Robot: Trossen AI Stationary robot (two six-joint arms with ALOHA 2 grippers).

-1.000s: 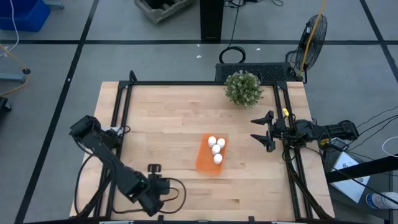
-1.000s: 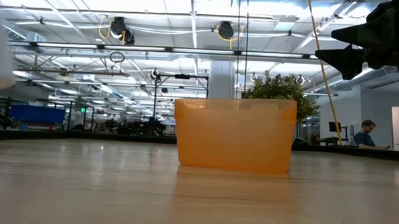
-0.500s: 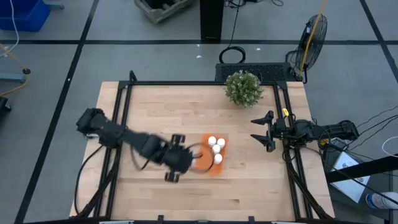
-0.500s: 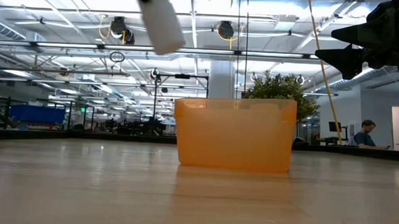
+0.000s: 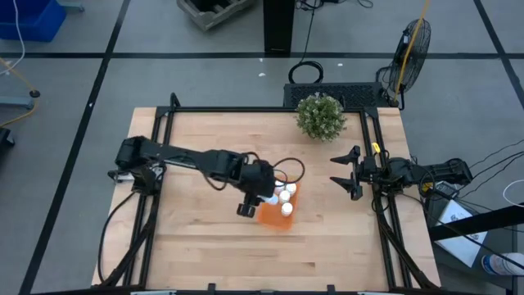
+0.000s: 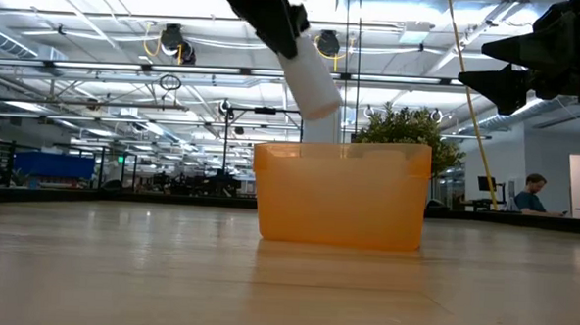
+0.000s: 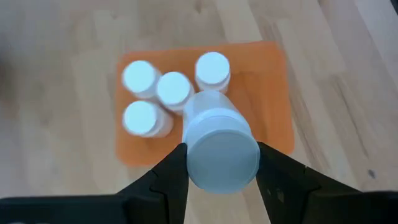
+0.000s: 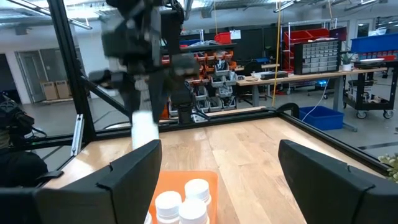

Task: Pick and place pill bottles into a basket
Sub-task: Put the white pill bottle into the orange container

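Here, the left gripper (image 7: 217, 180), jaws clamped on a small white capped pill bottle (image 7: 219, 144), hangs above the deep bright-orange plastic basket (image 7: 273, 93) holding four bottles (image 7: 212, 69); the right gripper (image 5: 347, 173) waits open at the table's right edge.

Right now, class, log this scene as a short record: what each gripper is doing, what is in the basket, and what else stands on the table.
left gripper: shut on the held pill bottle, above the basket
held pill bottle: tilted, not yet in the basket
bottles in basket: four, standing upright
right gripper: open, waiting at the table's right edge, holding nothing
plant: far side of the table, apart from the basket
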